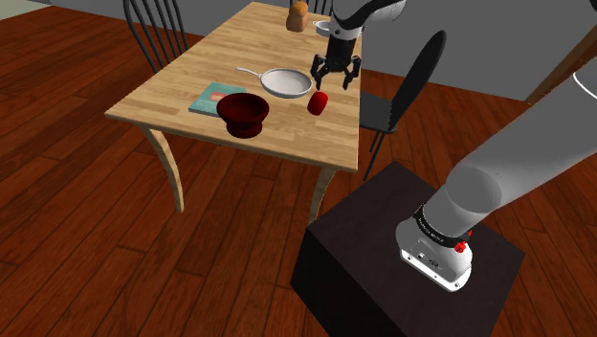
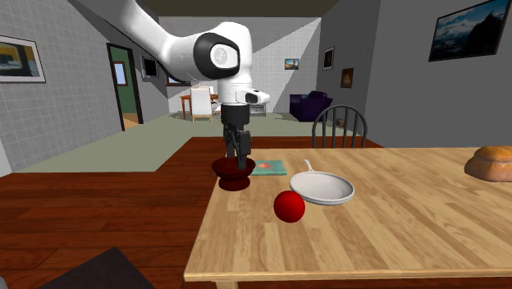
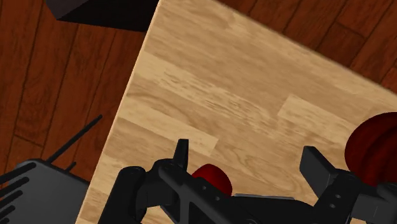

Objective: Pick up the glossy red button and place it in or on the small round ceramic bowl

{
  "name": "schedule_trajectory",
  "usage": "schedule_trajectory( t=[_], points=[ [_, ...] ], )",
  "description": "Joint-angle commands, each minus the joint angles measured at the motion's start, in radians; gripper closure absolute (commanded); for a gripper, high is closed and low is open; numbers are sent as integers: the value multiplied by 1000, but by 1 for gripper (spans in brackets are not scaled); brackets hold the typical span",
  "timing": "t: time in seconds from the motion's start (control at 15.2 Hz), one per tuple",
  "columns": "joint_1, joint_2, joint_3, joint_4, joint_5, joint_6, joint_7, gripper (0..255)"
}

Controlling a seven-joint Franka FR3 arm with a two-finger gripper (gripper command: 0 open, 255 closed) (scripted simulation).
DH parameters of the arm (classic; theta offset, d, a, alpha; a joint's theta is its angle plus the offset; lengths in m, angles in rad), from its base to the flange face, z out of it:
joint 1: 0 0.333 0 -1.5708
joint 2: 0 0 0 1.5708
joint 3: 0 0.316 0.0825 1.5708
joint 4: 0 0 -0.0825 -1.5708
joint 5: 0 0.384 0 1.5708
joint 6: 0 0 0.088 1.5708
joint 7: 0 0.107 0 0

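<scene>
The glossy red button [image 1: 319,103] lies on the wooden table [image 1: 287,134] near its edge toward the stand, close to a white pan. It also shows as a round red shape [image 2: 289,206] in the second exterior view. The dark red round bowl [image 1: 242,112] stands further along the table, beside a teal book. My black gripper [image 1: 335,82] hangs open above the table, just over and beside the button, holding nothing. In the wrist view the fingers [image 3: 182,153] stand wide apart, the button [image 3: 213,178] peeks out beside one finger, and the bowl [image 3: 375,143] lies past the other.
A white frying pan [image 1: 285,82] and a teal book [image 1: 215,97] lie on the table, and a bread loaf [image 1: 298,14] sits at its far end. Black chairs [image 1: 407,91] stand around it. The black stand [image 1: 402,258] sits near the table corner.
</scene>
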Motion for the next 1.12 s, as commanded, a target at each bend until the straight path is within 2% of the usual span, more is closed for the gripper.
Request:
schedule_trajectory(
  t=[0.0,0.46,0.99,1.06],
  points=[
    [-12,75,-4,43,-19,37,44,0],
    [-36,321,-36,221,-76,116,191,0],
    [-54,587,-97,471,-107,143,325,0],
    [-55,594,-98,469,-107,153,325,0]
  ],
)
